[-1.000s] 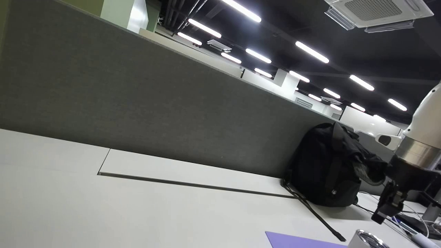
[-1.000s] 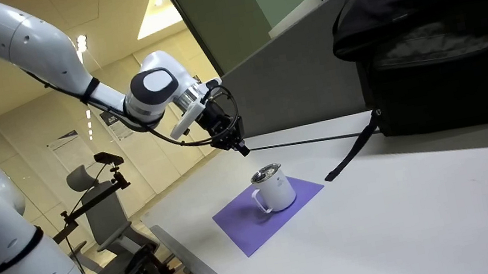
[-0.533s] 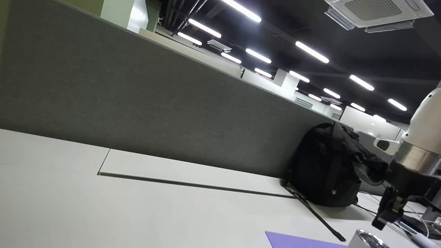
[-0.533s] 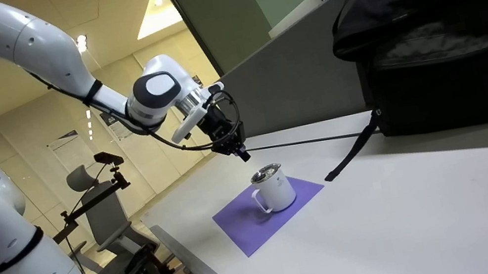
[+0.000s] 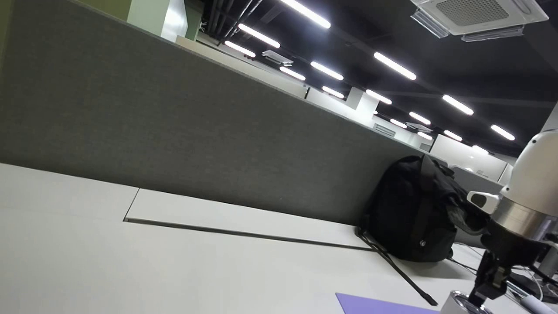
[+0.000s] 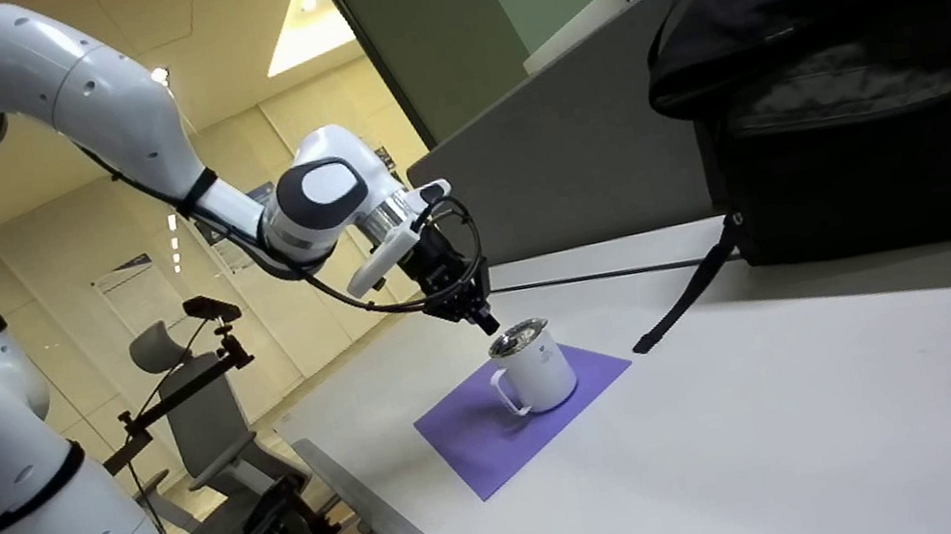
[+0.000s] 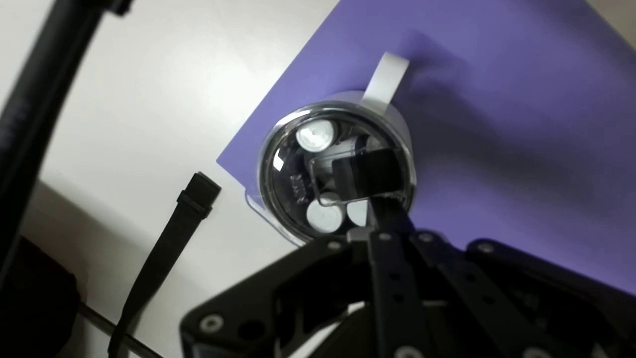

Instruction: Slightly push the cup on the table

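A white cup [image 6: 543,374] with a clear lid and a handle stands upright on a purple mat [image 6: 472,439] on the off-white table [image 6: 761,442]. In an exterior view only the top of the cup [image 5: 453,304] shows at the bottom edge. My gripper [image 6: 488,325] is just above the cup's rim, tilted down. In the wrist view the cup's lid [image 7: 293,171] lies under the fingertips, with round white shapes visible through it. The gripper's fingers [image 7: 385,211] are together with nothing between them. I cannot tell whether the fingertips touch the lid.
A black backpack [image 6: 869,168] stands against the grey partition [image 5: 196,122], its strap [image 6: 687,303] reaching toward the mat. Cables and a white bar [image 5: 538,305] lie on the table beyond the cup in an exterior view. An office chair [image 6: 209,422] stands off the table.
My gripper has moved down toward the cup's lid. The cup and mat have not moved.
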Available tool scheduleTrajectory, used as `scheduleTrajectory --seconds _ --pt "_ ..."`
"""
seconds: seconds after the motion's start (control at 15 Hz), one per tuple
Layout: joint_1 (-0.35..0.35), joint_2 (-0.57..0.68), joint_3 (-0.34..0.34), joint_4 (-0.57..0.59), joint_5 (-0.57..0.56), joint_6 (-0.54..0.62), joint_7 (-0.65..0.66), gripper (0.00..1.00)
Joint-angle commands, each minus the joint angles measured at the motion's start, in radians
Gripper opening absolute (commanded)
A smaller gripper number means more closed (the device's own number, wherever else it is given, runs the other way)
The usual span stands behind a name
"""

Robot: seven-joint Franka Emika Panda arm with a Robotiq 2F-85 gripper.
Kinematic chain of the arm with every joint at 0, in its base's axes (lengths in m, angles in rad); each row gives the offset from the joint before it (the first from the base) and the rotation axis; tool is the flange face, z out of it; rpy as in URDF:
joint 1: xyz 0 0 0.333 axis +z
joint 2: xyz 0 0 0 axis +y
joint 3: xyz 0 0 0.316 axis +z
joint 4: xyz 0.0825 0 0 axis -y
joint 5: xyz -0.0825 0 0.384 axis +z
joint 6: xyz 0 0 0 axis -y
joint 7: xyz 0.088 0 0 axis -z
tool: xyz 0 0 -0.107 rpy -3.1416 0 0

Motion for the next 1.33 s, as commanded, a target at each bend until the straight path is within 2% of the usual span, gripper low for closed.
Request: scheduleTrajectory --seconds 0.0,0.93,1.13,1.27 --pt "0.009 0.038 -0.018 0.022 -0.040 0.027 0.051 0.00" --pt "0.066 0.103 -0.112 0.051 -0.198 0.088 0.172 0.00" --pt "0.065 0.105 -0.116 0.057 -0.217 0.099 0.192 0.00" --pt "0.043 0.092 -0.090 0.054 -0.169 0.097 0.158 0.00"
